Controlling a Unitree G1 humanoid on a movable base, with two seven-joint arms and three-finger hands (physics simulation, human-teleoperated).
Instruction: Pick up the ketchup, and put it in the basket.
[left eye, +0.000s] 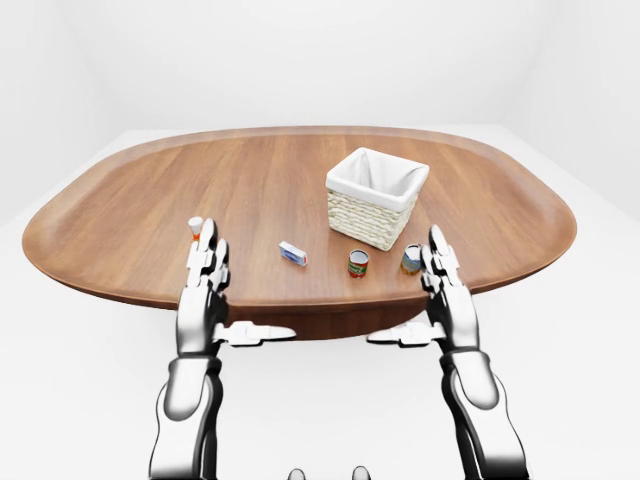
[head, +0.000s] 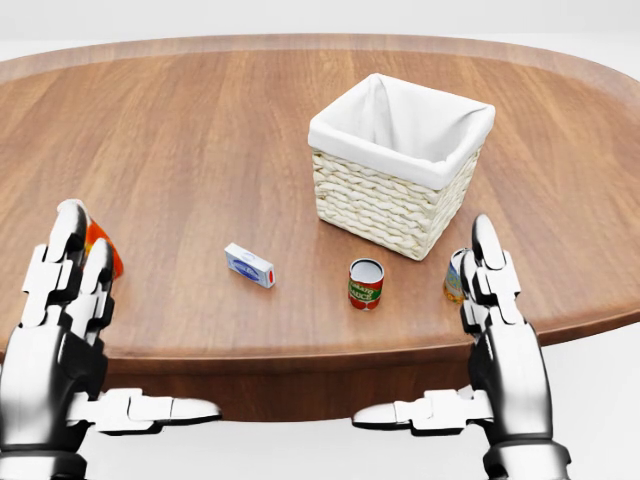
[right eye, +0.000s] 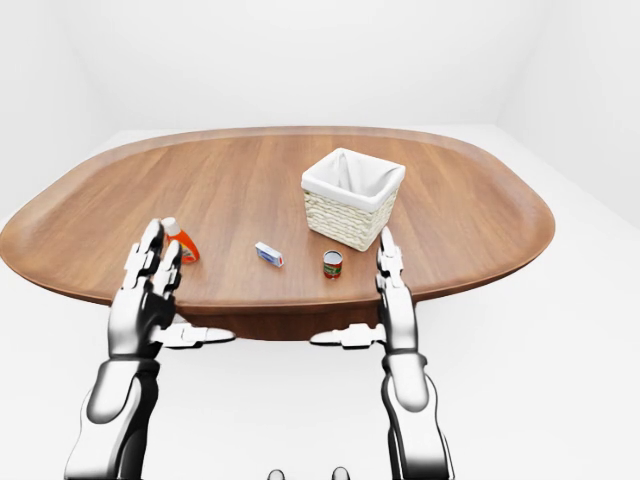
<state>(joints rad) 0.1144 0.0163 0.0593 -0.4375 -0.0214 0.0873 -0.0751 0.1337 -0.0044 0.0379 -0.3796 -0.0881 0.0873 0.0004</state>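
The ketchup (right eye: 183, 243) is an orange bottle with a white cap, standing at the left of the wooden table (head: 200, 130). In the head view my left hand's fingers (head: 62, 270) cover most of the bottle, leaving an orange sliver (head: 103, 248). My left hand (head: 130, 320) is open, fingers upright, thumb pointing right, at the table's near edge. The white-lined wicker basket (head: 380, 205) stands upright right of centre. My right hand (head: 430, 330) is open too, below and right of the basket, holding nothing.
A small blue-and-white box (head: 249, 265) and a red-labelled can (head: 366, 283) sit between my hands. A second can (head: 455, 276) is partly hidden behind my right fingers. The table edge (head: 300, 345) runs just beyond both palms.
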